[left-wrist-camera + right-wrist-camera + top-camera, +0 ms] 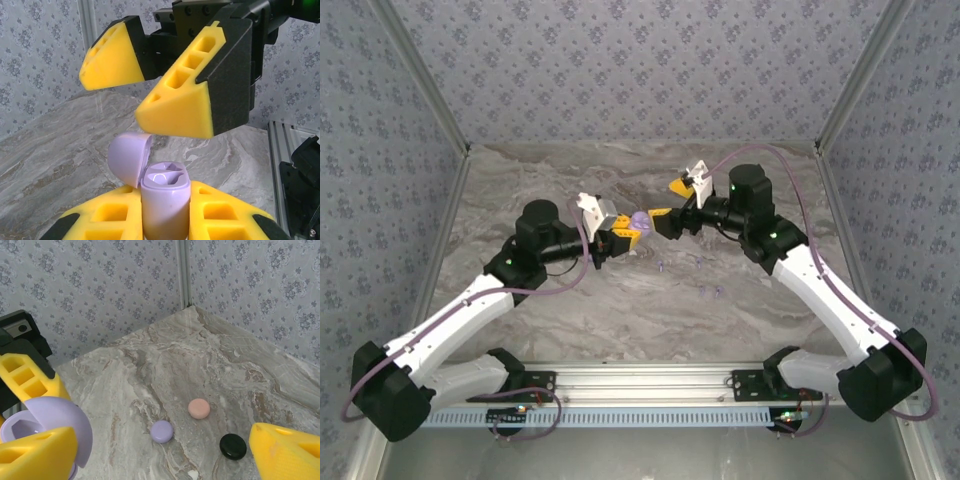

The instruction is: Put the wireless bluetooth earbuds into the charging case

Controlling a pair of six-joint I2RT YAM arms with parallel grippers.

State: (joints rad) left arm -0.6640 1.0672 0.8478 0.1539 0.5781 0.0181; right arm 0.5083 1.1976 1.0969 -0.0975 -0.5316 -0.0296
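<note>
My left gripper [164, 192] is shut on a lavender charging case [165, 212] and holds it upright above the table. Its lid [129, 157] is flipped open, and both wells look empty. In the top view the case [638, 221] sits at the tip of the left gripper [627, 234], mid-table. My right gripper [669, 201] stands open right beside and above the case with nothing between its yellow fingers [175, 107]. From the right wrist the lid [60, 420] shows next to that gripper's [164, 450] left finger. Several tiny earbuds [703, 292] lie loose on the table, nearer the bases.
Three closed round cases lie on the marble below the right gripper: lavender [162, 431], pink [199, 408] and black [233, 446]. Patterned walls with metal posts [182, 272] close the table in at the back and sides.
</note>
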